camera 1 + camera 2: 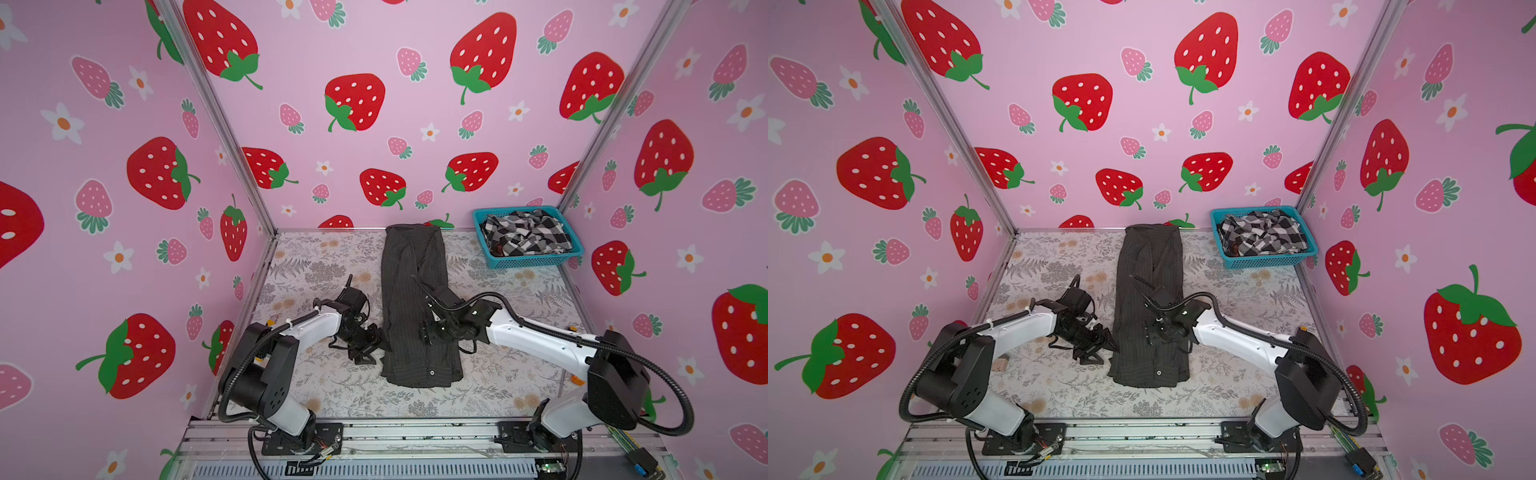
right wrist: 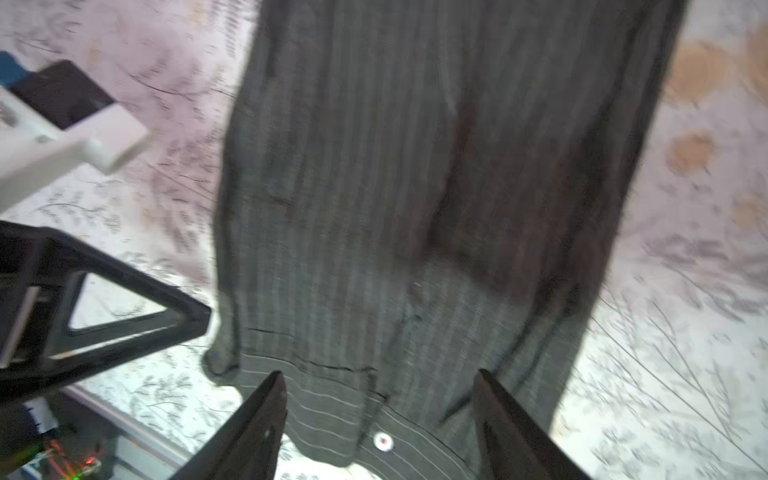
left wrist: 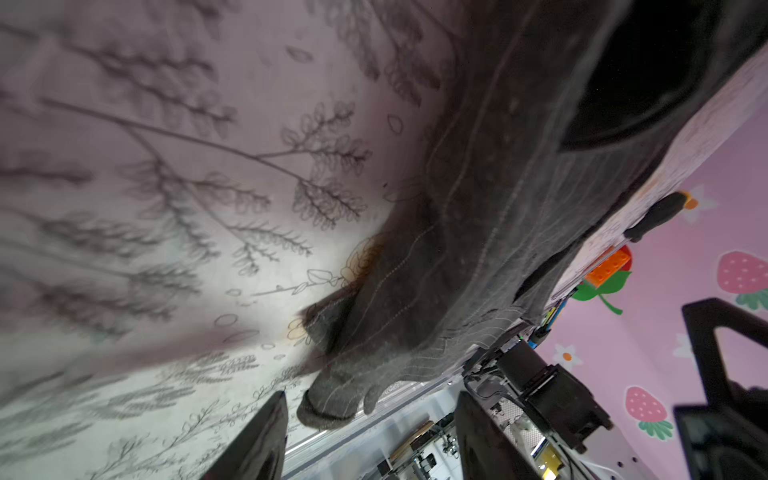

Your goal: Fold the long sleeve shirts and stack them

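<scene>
Shows pinstriped shirt (image 1: 409, 270) folded lengthwise, left gripper (image 3: 372, 395) and right gripper (image 2: 378, 374) released. Leaves crosswise folds, plus checked shirt (image 1: 525, 237) in basket (image 1: 536, 262).

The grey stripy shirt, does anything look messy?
A little. The dark pinstriped shirt is folded into a long strip, but its near end is lumpy, with a rolled bit of cloth poking out at the corner. The checked shirt lies crumpled in the blue basket, unfolded.
</scene>
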You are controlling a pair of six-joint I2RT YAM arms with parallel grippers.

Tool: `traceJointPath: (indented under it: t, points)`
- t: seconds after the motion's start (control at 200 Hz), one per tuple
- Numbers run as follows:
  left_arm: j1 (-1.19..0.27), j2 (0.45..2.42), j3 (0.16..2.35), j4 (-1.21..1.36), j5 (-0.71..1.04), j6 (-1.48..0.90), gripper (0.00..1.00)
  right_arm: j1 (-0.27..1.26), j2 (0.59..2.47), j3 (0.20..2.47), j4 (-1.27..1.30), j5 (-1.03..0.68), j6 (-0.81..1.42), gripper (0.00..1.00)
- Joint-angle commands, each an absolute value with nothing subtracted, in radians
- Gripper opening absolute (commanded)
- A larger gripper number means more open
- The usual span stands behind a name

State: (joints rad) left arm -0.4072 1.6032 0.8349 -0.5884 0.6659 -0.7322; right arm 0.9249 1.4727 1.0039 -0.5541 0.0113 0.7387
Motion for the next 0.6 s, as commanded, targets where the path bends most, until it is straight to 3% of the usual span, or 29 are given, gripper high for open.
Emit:
traceJointPath:
  t: [0.0, 0.205, 0.43, 0.535, 0.595]
  points:
    - [-0.432, 1.625, 0.833, -0.579, 0.671, -0.727, 0.62, 0.857, 1.381, 0.886, -0.567, -0.059, 0.774, 0.74]
    - [-0.458, 1.651, 0.834, -0.570, 0.691, -0.741, 0.61, 0.763, 1.305, 0.695, -0.478, -0.209, 0.750, 0.79]
    - [-0.488, 1.674, 0.804, -0.530, 0.748, -0.784, 0.47, 0.753, 1.297, 0.560, -0.297, -0.359, 0.808, 0.77]
    - [-0.488, 1.681, 0.783, -0.467, 0.785, -0.820, 0.37, 0.752, 1.302, 0.524, -0.225, -0.402, 0.832, 0.69]
    - [-0.488, 1.683, 0.783, -0.433, 0.802, -0.842, 0.27, 0.753, 1.302, 0.518, -0.213, -0.405, 0.835, 0.54]
